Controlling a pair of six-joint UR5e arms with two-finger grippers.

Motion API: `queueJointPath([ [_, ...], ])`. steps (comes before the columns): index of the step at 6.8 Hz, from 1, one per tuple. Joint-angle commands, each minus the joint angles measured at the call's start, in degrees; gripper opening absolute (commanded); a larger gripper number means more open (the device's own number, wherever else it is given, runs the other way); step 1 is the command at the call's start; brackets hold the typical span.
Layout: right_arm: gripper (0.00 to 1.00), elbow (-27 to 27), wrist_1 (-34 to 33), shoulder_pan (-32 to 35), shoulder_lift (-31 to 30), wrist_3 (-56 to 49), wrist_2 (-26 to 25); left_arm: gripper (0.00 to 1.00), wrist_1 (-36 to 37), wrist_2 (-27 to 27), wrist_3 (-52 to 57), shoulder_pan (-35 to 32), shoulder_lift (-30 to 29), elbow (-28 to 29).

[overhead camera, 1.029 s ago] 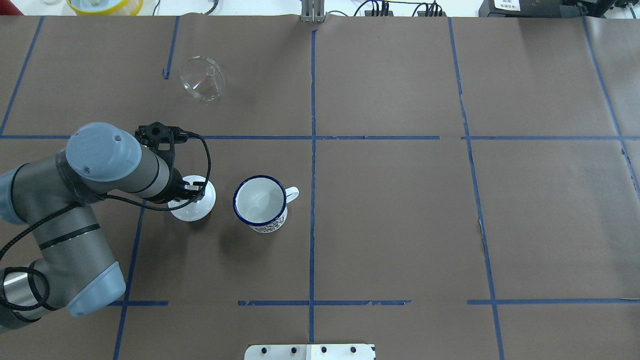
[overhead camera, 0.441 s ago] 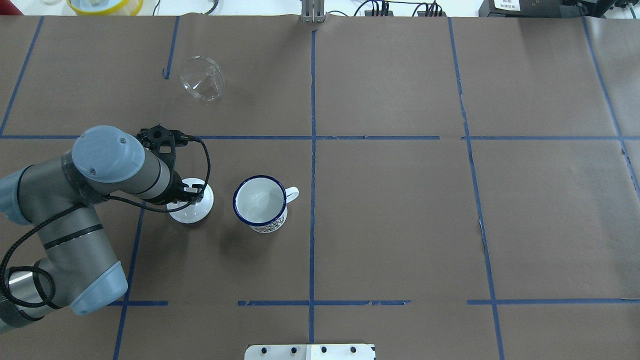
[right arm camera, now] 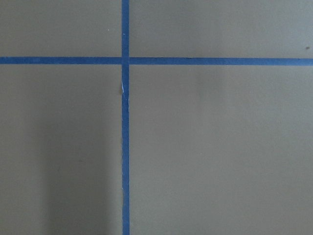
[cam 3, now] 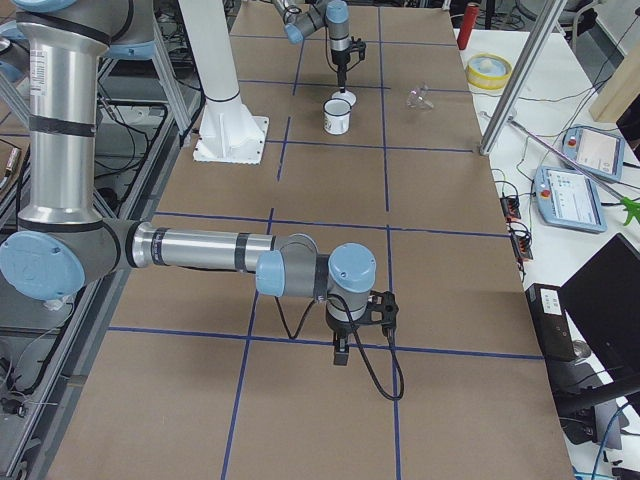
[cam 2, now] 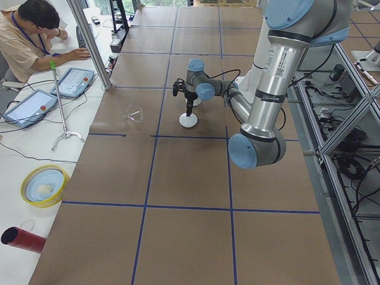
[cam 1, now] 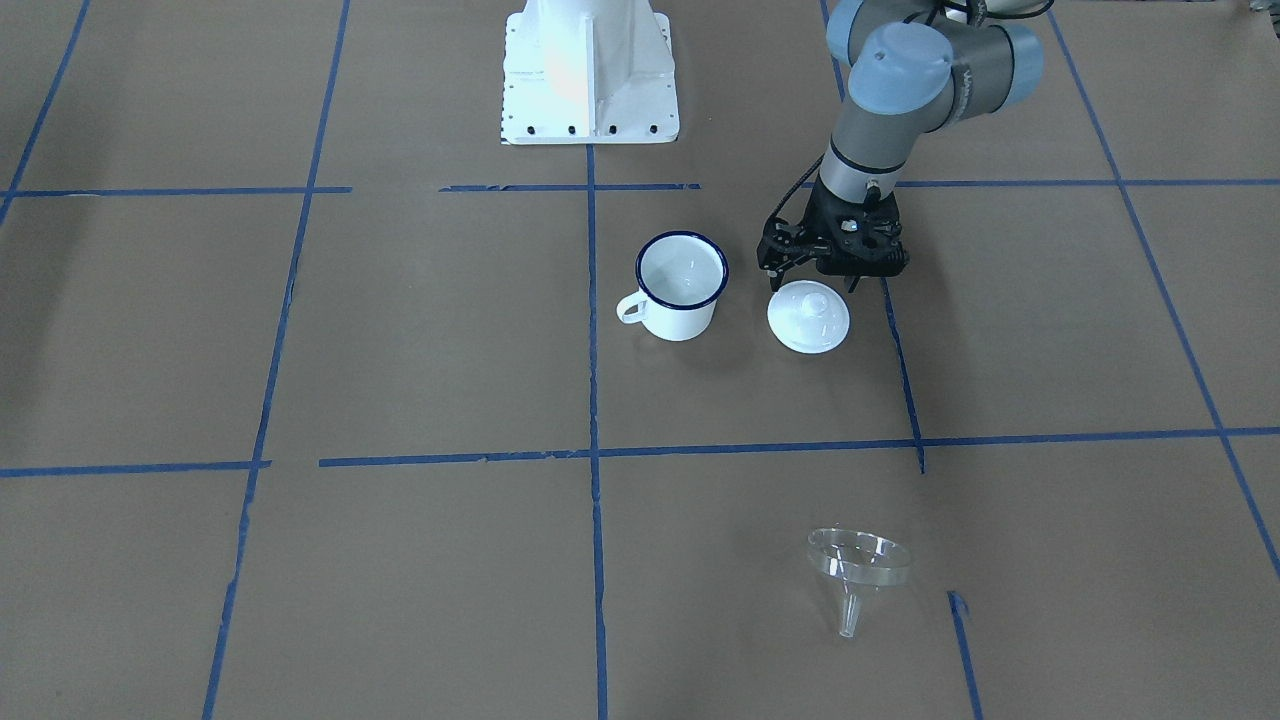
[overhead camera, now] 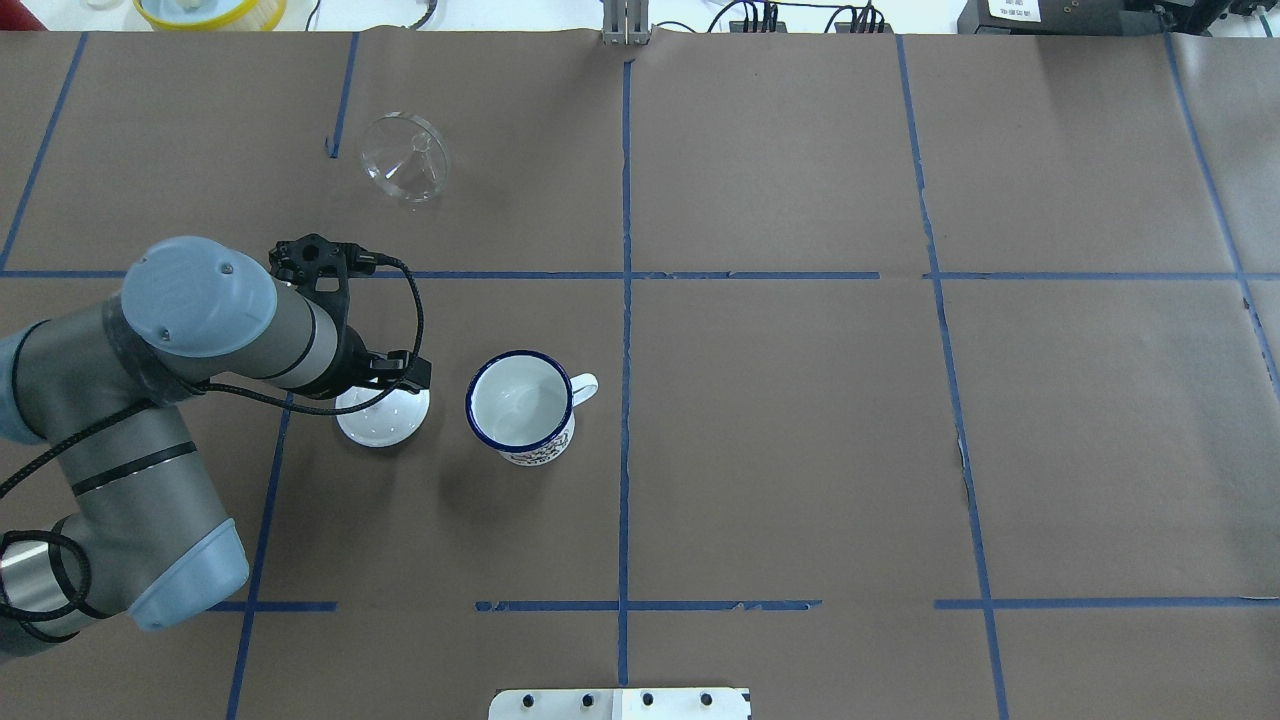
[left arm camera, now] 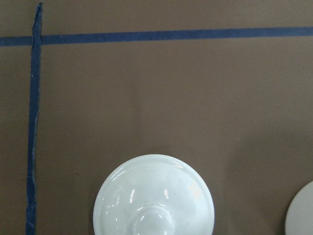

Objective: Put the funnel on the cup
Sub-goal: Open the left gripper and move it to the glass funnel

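Observation:
The clear funnel (overhead camera: 405, 158) lies on its side at the far left of the table, well apart from the rest; it also shows in the front view (cam 1: 858, 565). The white cup (overhead camera: 520, 405) with a dark blue rim stands upright and empty near the middle (cam 1: 682, 285). A round white knobbed lid (overhead camera: 385, 420) lies just left of it (cam 1: 808, 317). My left gripper (cam 1: 812, 280) hangs just above the lid's back edge, open and empty. My right gripper (cam 3: 341, 352) shows only in the exterior right view, low over bare table; it is empty, but I cannot tell whether it is open.
The robot's white base (cam 1: 590, 70) stands at the near table edge. A yellow bowl (overhead camera: 210, 10) and cables lie beyond the far edge. An operator (cam 2: 29, 41) sits at a side desk with tablets. Blue tape lines cross the brown table cover.
The lid has come to rest on the table just left of the cup. My left gripper has let go of it and risen a little above it.

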Motion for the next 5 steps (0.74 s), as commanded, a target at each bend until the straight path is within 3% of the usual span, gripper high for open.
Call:
queueJointPath([
  [1,1.00,0.00,0.00,0.00,0.00,0.00,0.00,1.00,-4.13,0.11,-11.50,-5.31,-1.99,-1.68],
  [2,1.00,0.00,0.00,0.00,0.00,0.00,0.00,1.00,-13.12,0.63,-24.69,-5.94,-1.65,-0.72],
  [3,1.00,0.00,0.00,0.00,0.00,0.00,0.00,1.00,-19.39,7.60,-38.13,-6.47,-2.00,0.50],
  [5,1.00,0.00,0.00,0.00,0.00,0.00,0.00,0.95,-26.35,12.13,-57.59,-7.52,-6.01,9.60],
])
